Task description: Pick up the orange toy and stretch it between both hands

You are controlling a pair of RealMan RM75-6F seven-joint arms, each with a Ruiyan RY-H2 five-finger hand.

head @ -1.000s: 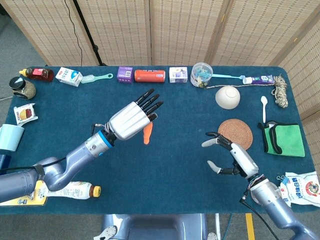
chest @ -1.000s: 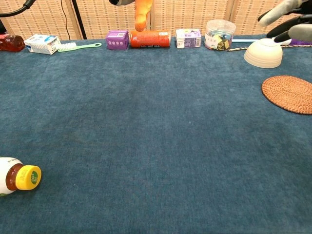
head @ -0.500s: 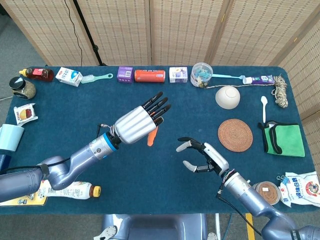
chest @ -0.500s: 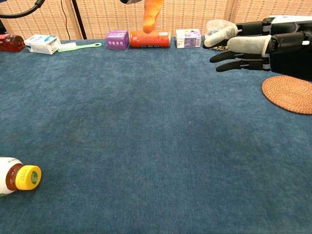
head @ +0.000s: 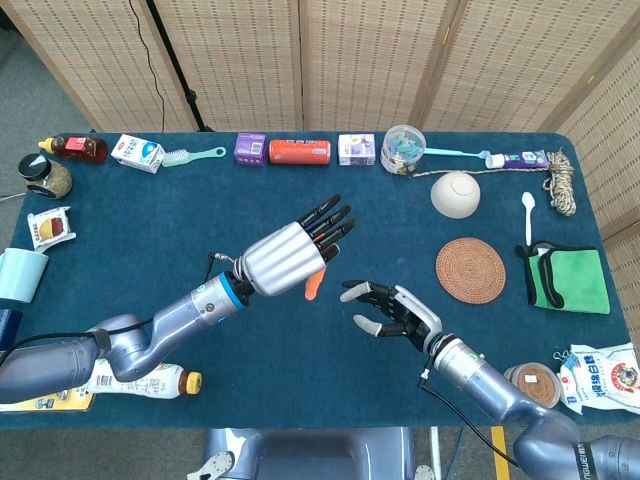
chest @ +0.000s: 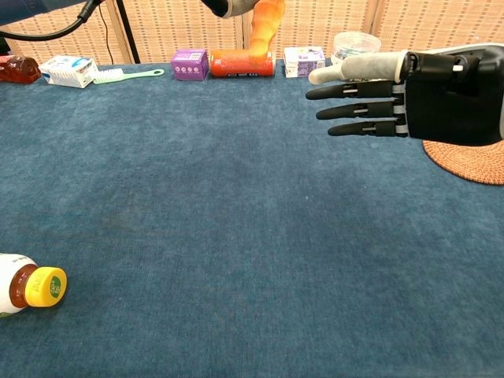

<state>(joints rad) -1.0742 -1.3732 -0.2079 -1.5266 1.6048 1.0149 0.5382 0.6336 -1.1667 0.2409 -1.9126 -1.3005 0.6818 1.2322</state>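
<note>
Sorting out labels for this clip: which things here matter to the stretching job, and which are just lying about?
Job: orange toy, left hand holding it, right hand open nearby.

Lying about: bowl, round mat, green cloth, spoon, bottle.

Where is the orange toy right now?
In the head view the orange toy hangs from the left hand, above mid-table, just left of the open right hand. The chest view shows it at the top edge.

Open blue cloth [head: 300, 340] between both robot hands; clutter mostly along table edges, bottle [chest: 27, 287] near-left.
</note>
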